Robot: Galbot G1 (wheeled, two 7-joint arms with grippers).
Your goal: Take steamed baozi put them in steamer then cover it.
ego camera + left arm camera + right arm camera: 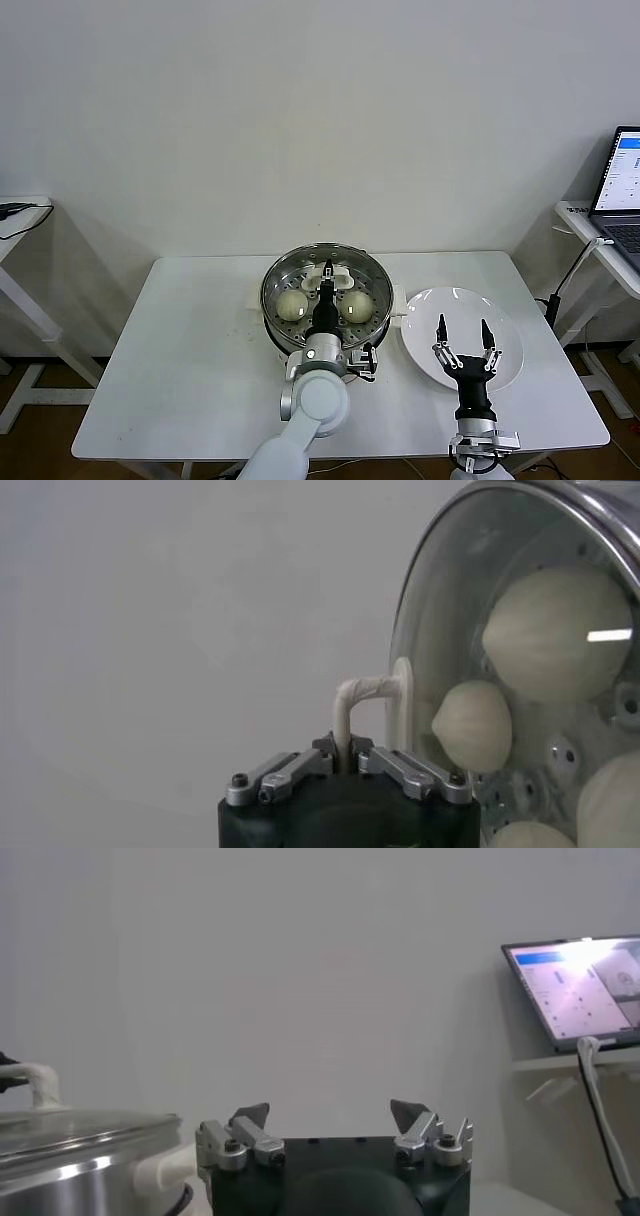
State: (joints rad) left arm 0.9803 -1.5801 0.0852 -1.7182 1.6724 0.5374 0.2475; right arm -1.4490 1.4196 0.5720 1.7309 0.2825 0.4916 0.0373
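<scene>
White wall and a white table [180, 340] frame the work, with a side desk and an open laptop [622, 190] off to the robot's right.

At the centre, the left hand [327, 272] is clamped tight on the white loop handle [362, 695] of the glass lid [440, 630], its two metal fingers [290, 773] pinched together around the handle's post. Seen from the left wrist, the lid's clear pane sits right against the steamer [275, 275], and the steamed baozi [291, 304] show through it: cream domes resting on the perforated tray. From the head view two buns are plain, one on each side of the arm; the wrist view suggests more below the pane, though the exact count is hard to fix. The steamer stands mid-table, just beside the white plate [505, 335], which carries no buns.

Over the near part of that plate hovers the right hand [463, 333], fingers spread wide and holding nothing, fingertips pointing up and away from the robot.

By the look of it, loading is finished and the covering step is in hand: the lid appears seated or nearly seated on the rim. The next move likely calls for checking that the lid sits level all round, then releasing the handle and lifting the left hand straight up so the lid is not dragged askew.
</scene>
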